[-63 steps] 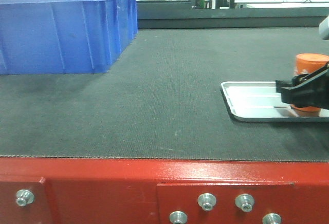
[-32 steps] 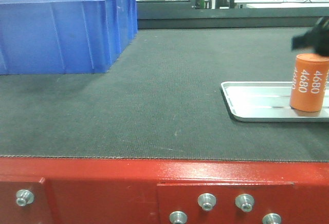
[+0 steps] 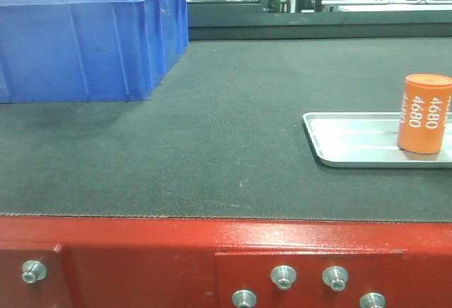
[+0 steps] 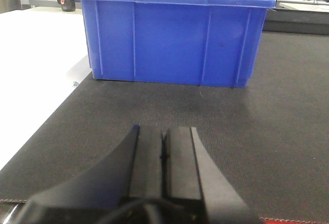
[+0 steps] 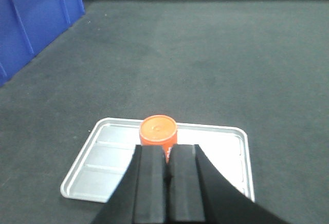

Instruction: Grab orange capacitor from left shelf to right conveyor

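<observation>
With both pincers drawn together, I read the following. My right gripper has its two black fingers pressed flat against each other, holding nothing. Directly ahead of and below its tips stands the orange capacitor, upright, flat top facing the wrist camera, apart from the fingers. It rests on the flat silver tray, toward the tray's near edge, and the tray lies on the right conveyor. In the front view the capacitor shows white "4680" print and no gripper is near it. My left gripper is likewise closed on nothing, fingers touching, low over the belt. Ahead of its tips, well apart, sits the blue plastic bin on the belt. The conveyor's red front edge carries silver bolts.
</observation>
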